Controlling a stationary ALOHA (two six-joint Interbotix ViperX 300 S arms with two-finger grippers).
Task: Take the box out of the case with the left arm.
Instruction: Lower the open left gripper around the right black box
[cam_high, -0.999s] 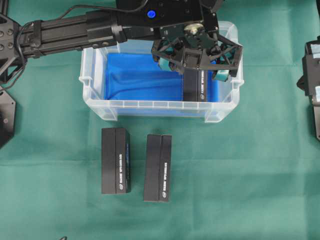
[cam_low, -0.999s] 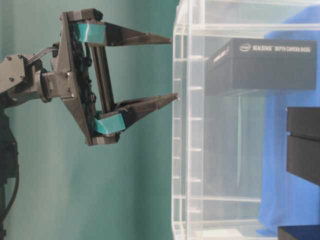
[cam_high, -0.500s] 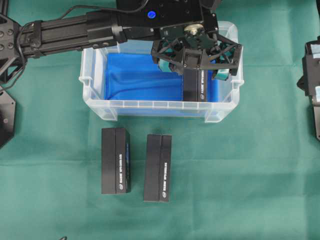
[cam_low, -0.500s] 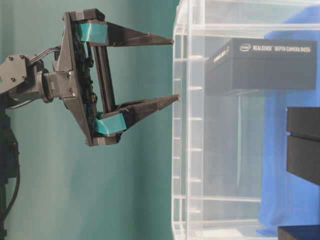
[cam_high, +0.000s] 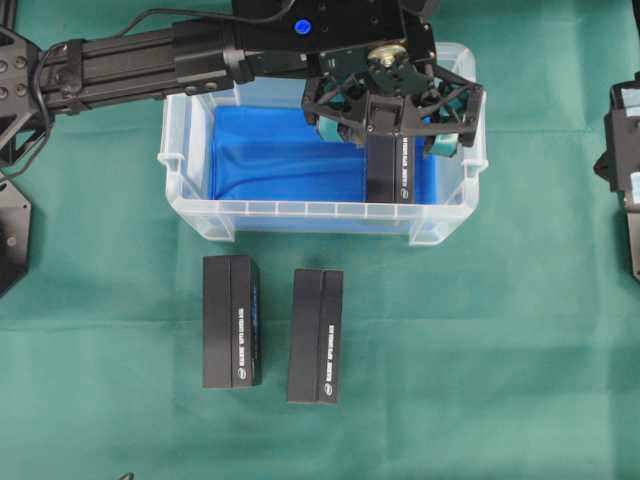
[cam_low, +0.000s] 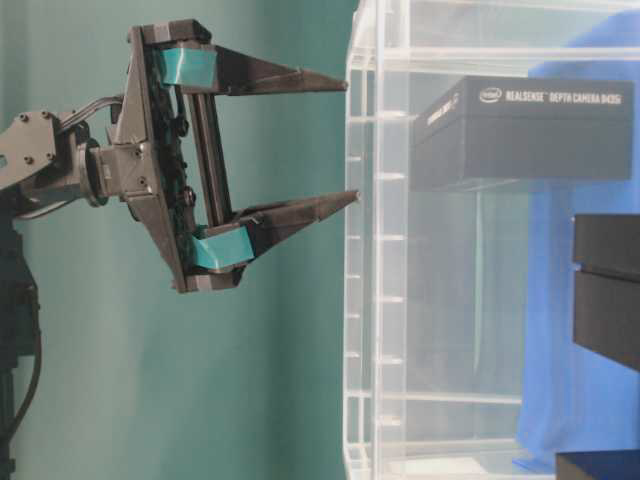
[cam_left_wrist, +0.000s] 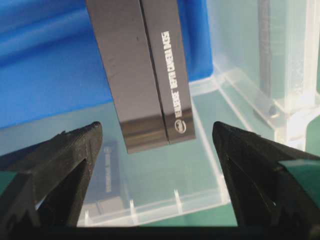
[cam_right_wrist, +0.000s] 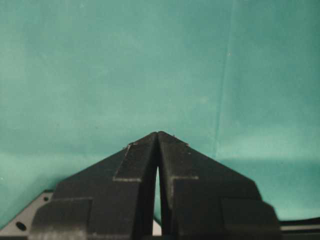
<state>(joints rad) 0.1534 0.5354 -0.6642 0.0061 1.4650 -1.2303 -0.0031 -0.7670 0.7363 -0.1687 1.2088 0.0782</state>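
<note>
A black box (cam_high: 391, 172) with white lettering lies at the right end of the clear case (cam_high: 300, 209), on its blue cloth (cam_high: 270, 150). My left gripper (cam_high: 388, 140) hangs open right above the box, pointing down, one finger on each side of it. In the left wrist view the box (cam_left_wrist: 145, 75) lies between and beyond the spread fingertips (cam_left_wrist: 75, 150), with nothing touching it. From table level the left gripper (cam_low: 350, 140) hangs just above the case rim, over the box (cam_low: 530, 130). My right gripper (cam_right_wrist: 157, 134) is shut over bare green cloth.
Two more black boxes (cam_high: 232, 320) (cam_high: 315, 335) lie side by side on the green cloth in front of the case. The right arm (cam_high: 625, 160) rests at the right edge. The left arm's base (cam_high: 15, 150) sits at the far left.
The left gripper has shifted very slightly above the box, jaws equally wide. The box and right arm have not moved.
</note>
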